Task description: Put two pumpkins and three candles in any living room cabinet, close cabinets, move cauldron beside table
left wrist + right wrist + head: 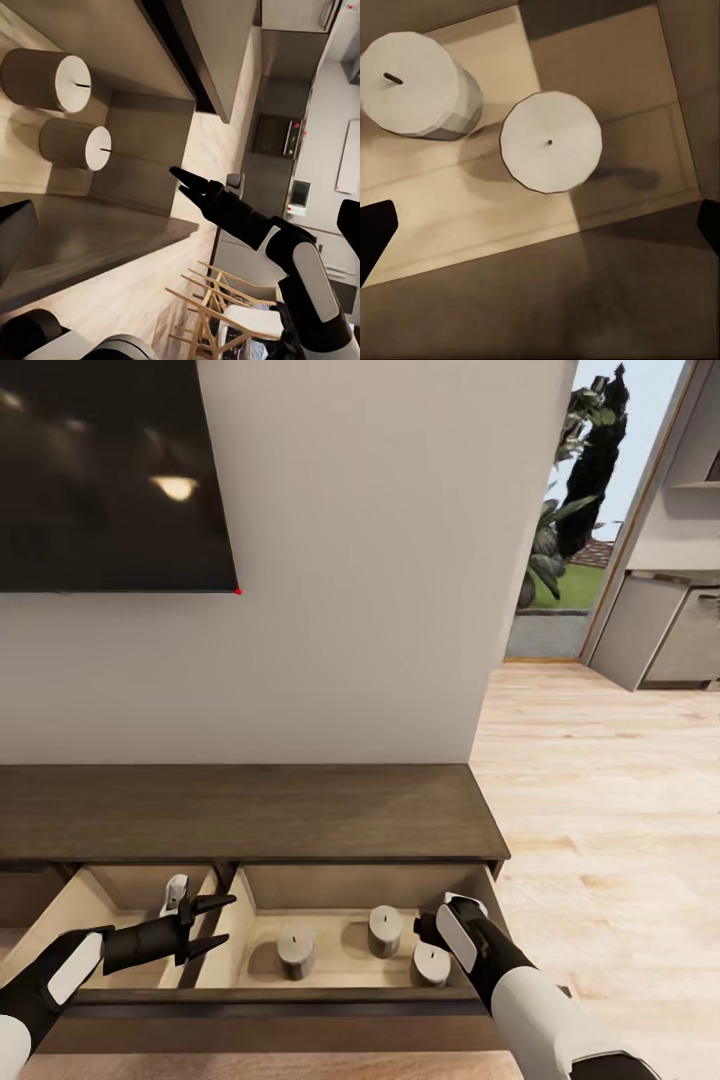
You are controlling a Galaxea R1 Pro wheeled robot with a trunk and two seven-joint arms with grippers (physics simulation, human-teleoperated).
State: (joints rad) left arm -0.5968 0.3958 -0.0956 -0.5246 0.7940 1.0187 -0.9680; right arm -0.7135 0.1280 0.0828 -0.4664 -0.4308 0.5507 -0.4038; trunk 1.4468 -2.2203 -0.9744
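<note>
Both arms reach into the open cabinet [250, 810] drawers. Left gripper [208, 925] has its fingers spread, holding nothing; right gripper [445, 920] is spread above the near-right of three upright candles [296, 950].

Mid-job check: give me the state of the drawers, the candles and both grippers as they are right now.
right drawer: pulled open, three candles inside.
left drawer: pulled open.
left candle: upright in the right drawer.
middle candle: upright, apart from the others.
right candle: upright, by the drawer's front right corner, free of any grip.
left gripper: open, empty, over the left drawer.
right gripper: open, empty, above the right candle.
</note>
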